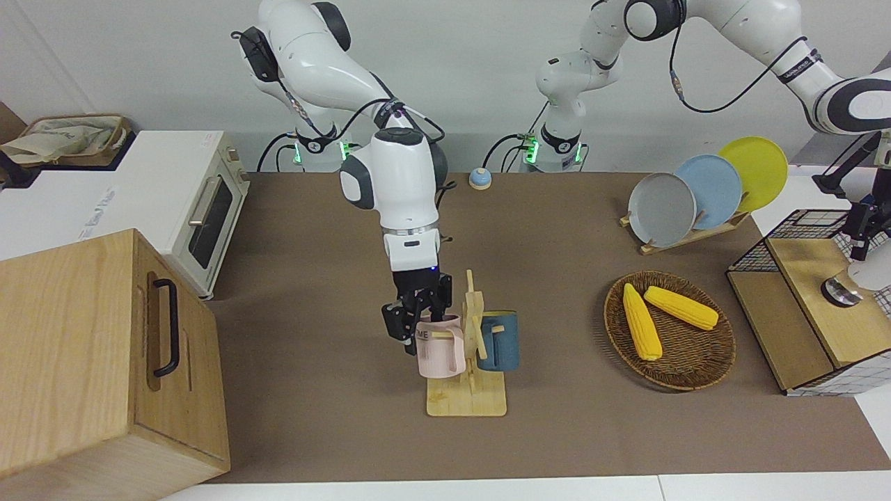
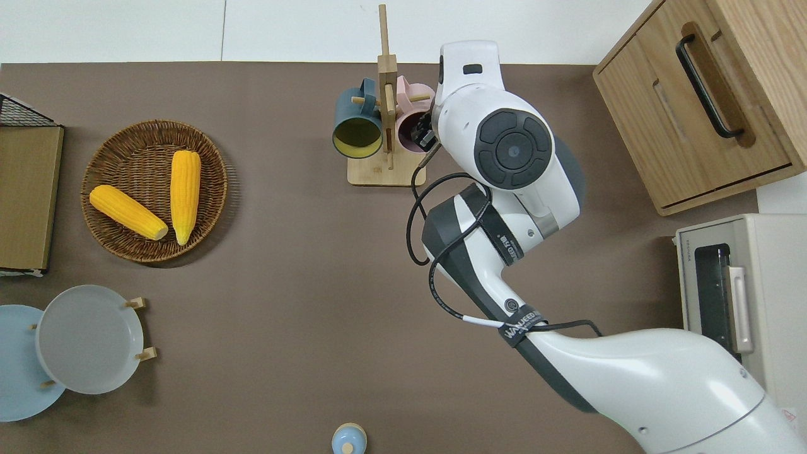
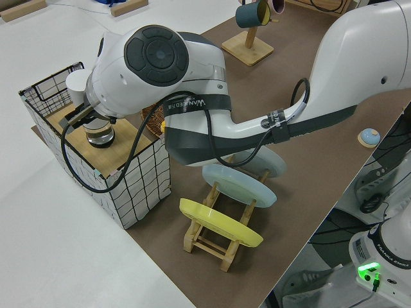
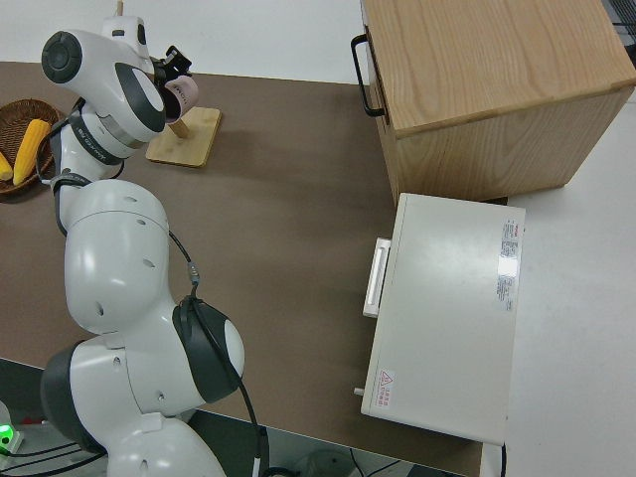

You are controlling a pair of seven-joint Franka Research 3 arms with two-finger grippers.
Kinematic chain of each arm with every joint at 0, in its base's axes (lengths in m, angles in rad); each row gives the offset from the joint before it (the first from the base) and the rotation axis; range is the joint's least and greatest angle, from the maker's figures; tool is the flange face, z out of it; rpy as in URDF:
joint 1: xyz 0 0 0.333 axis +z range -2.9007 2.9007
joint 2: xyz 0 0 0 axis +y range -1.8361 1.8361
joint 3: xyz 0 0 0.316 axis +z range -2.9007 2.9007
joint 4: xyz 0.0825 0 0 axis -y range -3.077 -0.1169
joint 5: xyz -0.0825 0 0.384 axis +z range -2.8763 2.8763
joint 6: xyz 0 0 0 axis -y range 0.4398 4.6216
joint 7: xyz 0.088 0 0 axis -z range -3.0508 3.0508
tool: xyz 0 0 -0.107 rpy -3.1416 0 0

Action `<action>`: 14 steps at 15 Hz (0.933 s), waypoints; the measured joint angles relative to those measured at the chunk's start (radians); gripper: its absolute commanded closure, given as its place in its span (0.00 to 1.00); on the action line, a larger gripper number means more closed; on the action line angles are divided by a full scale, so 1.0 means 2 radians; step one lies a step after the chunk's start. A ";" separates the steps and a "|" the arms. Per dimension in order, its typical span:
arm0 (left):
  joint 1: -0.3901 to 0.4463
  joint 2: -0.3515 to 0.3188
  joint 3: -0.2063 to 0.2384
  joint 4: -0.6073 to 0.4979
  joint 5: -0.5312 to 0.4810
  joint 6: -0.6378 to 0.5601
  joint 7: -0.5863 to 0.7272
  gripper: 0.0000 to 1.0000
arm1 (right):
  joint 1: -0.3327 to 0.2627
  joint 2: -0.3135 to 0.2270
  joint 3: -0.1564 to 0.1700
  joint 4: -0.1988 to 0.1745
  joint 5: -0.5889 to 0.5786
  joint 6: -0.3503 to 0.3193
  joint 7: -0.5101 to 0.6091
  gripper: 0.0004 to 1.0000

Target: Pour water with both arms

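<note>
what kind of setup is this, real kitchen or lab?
Likely a lab bench dressed as a kitchen: two arms at a table with a toaster oven, plates on a rack, a mug stand and corn in a basket.

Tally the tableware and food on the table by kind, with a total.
Mugs: 2, a pink mug and a blue mug on the wooden mug stand
Plates: 3, the grey plate, the light blue plate and the yellow plate
Corn cobs: 2, and
Total: 7
</note>
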 measured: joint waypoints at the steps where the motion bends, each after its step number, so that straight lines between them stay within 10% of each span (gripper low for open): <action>1: 0.000 0.001 -0.002 0.000 -0.001 0.003 0.000 0.00 | 0.000 0.000 0.000 0.000 0.000 0.000 0.000 0.63; 14: 0.000 0.005 -0.008 0.000 -0.002 0.012 0.000 0.09 | 0.001 0.002 0.000 0.000 0.000 -0.006 0.001 0.83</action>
